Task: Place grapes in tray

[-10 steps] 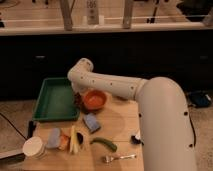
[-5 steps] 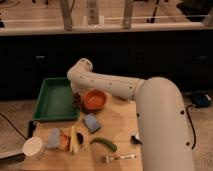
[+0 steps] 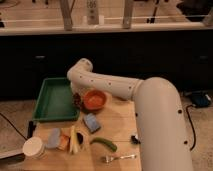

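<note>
Left of centre, the gripper is seemingly pinching the bumpy dark-red grapes, needing a lift clearing the rim of the rectangular green plastic tray.

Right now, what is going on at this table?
The robot's arm reaches over the table. Its gripper is raised above the table between the green tray and the orange bowl, shut, right at the grapes. Whether it holds them is hidden. The grapes are not yet in the tray.
</note>
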### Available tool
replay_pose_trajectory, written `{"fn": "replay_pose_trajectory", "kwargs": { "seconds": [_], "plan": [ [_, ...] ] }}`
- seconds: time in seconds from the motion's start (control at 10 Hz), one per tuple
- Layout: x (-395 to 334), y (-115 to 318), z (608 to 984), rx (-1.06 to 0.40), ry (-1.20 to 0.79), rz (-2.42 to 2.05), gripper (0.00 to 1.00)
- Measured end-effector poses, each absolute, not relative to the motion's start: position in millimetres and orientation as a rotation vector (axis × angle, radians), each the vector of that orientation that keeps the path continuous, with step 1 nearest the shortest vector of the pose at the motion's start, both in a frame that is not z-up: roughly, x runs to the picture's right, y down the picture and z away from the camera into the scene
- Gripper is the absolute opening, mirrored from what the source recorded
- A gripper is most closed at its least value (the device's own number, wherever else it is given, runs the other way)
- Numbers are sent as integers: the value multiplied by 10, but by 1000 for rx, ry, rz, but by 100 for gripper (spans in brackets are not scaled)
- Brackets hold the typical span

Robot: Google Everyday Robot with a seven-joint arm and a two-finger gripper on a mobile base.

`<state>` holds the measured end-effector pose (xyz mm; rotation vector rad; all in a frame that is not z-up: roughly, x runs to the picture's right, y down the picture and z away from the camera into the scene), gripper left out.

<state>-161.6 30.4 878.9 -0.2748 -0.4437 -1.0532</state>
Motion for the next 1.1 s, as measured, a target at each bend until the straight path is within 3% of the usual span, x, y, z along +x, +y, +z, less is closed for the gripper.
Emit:
{"fn": "replay_pose_trajectory", "kwargs": {
  "seconds": [1.1],
  "plan": [
    [-1853, 348, 8850, -261, -493, -1151, 2]
  ]
}}
